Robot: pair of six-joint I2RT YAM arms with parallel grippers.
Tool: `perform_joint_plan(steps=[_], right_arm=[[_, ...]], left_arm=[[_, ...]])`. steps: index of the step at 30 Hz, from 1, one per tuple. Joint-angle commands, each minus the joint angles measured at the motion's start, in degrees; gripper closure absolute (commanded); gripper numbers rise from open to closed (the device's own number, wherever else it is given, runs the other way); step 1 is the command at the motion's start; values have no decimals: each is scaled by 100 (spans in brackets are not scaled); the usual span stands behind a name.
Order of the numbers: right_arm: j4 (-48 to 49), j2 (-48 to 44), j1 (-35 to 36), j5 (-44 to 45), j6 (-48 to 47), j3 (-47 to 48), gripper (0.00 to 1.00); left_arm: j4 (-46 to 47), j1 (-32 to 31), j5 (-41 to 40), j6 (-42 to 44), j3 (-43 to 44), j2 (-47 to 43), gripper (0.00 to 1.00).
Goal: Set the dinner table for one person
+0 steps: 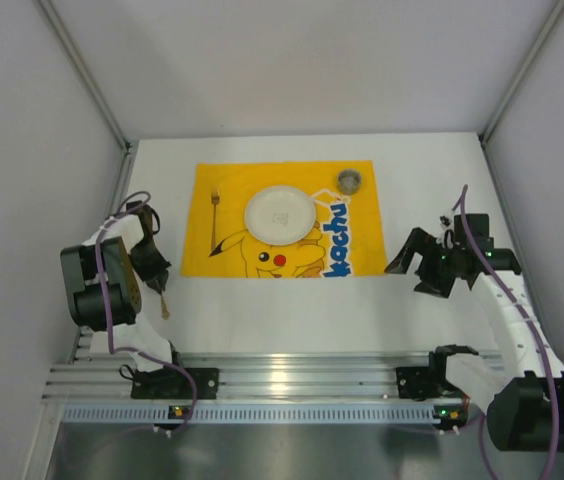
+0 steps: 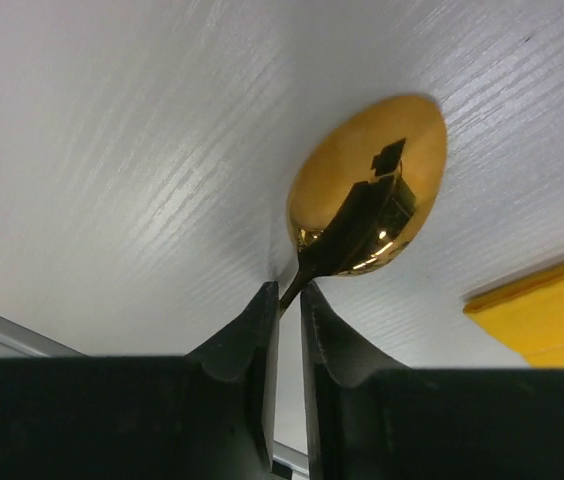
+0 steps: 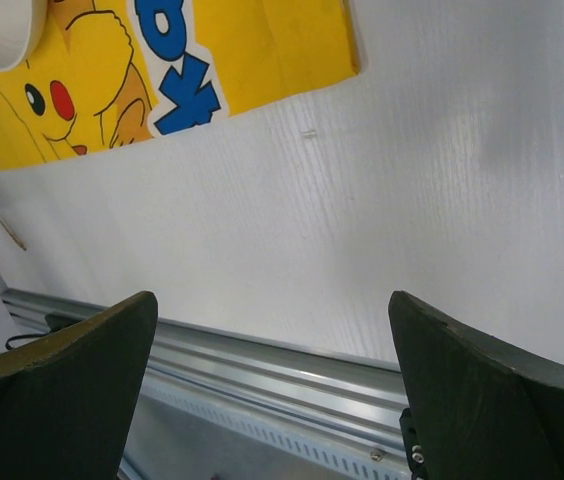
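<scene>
Along the left edge of the white bench point(image 1: 292, 300), the left end effector point(image 1: 159, 284) points down at the surface, just outside the lower left corner of the yellow Pikachu mat point(image 1: 362, 205). In the left wrist view its fingers point(image 2: 257, 330) are nearly pressed together, pinching the thin neck of a gold spoon point(image 2: 367, 200). The spoon's bowl lies with its rounded back upward against the bench, mirroring the dark fingers. A corner of the mat shows just beyond it to the right, and from above the spoon point(image 1: 164, 303) lies on bare bench, off the cloth.

Further right, the mat covers the middle of the bench. A small gold fork point(image 1: 216, 208) lies near its left border, so the mat's edge and the fork stand between the spoon and the white plate point(image 1: 282, 213). The plate sits at the centre of the mat, over the printed character. A small grey cup point(image 1: 349, 181) stands at the mat's far right corner, apart from the plate.

Right of the mat, over bare bench, the right end effector point(image 1: 414, 278) hangs with its fingers point(image 3: 62, 400) spread wide and nothing between them. Its camera shows the mat's lower right corner, white bench below it, and the aluminium rail point(image 3: 262, 365) along the near edge.
</scene>
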Motion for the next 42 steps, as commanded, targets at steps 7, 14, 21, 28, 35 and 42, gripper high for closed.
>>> perform_joint_plan(steps=[7, 14, 21, 28, 35, 42], right_arm=[[-53, -206, 7, 199, 90, 251, 0], [87, -13, 16, 86, 178, 742, 0], [570, 250, 69, -722, 310, 1015, 0], [2542, 1074, 1006, -2575, 1284, 981, 0], [3382, 2402, 2687, -3044, 1900, 2138, 0], [4517, 3326, 3039, -3105, 2840, 2711, 4]], left_arm=[[404, 33, 354, -116, 262, 236, 100], [737, 24, 1962, -63, 596, -731, 100], [1792, -82, 3624, -757, 456, -1733, 100], [3658, -336, 5584, -1764, 70, -1865, 100], [5439, -1283, 6078, -3105, -81, -1778, 100], [6950, -2427, 5525, -4299, -379, -1760, 100]])
